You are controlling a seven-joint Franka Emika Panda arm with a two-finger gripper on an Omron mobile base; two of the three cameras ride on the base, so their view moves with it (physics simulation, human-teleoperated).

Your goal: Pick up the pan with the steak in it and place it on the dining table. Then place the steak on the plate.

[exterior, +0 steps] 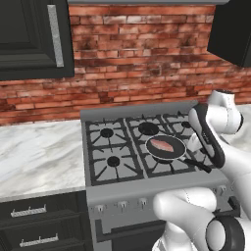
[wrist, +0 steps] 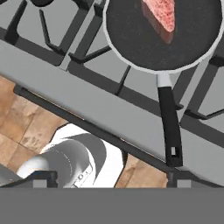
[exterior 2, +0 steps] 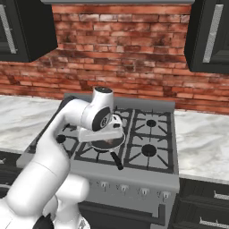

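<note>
pan [wrist: 153,39]: round, matte black, thin straight handle, on stove grate [exterior: 122,157]
steak [wrist: 162,15]: pink slab inside
jaws: wide open, empty, near the handle end

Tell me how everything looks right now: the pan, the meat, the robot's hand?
pan: sitting on the stove, handle pointing at the robot.
steak: raw, lying flat in the pan.
gripper: jaws wide open, above the handle, holding nothing.

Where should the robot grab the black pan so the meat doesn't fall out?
Probably by the handle. It sticks out straight from the pan toward the front edge of the stove, clear of the steak. Coming down from above with the open gripper's fingers either side of it looks easiest.
</note>
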